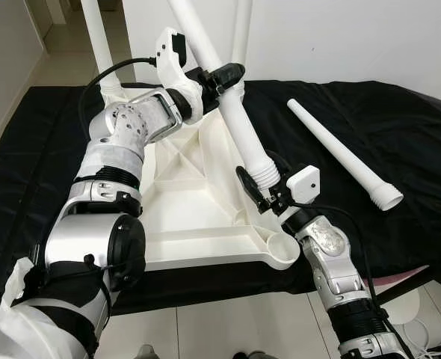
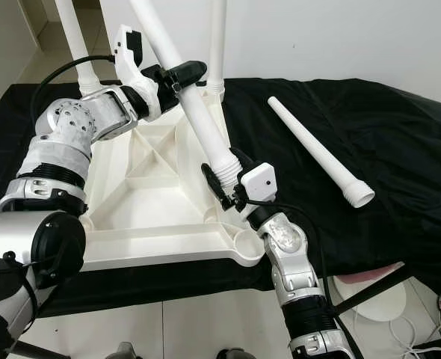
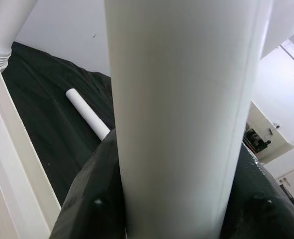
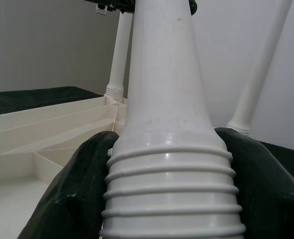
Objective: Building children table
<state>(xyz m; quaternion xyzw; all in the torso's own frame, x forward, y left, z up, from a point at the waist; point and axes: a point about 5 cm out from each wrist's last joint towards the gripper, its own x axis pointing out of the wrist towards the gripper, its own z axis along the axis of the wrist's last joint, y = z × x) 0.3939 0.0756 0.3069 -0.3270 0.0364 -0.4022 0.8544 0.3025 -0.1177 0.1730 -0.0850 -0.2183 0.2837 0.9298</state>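
A white table top (image 1: 198,217) lies upside down on a black cloth, with two white legs (image 1: 101,45) standing upright in its far corners. Both grippers hold a third white leg (image 1: 235,112) tilted above the top. My left gripper (image 1: 222,77) is shut on its upper shaft (image 3: 182,119). My right gripper (image 1: 261,191) is shut on its threaded lower end (image 4: 169,184), just above the empty round socket (image 1: 282,247) in the near right corner. A fourth leg (image 1: 344,153) lies loose on the cloth to the right.
The black cloth (image 1: 400,134) covers a work table under the table top. A white wall (image 1: 340,37) stands behind. Pale floor tiles (image 1: 228,321) run along the near edge, and a white round base (image 2: 377,299) with cables sits at the lower right.
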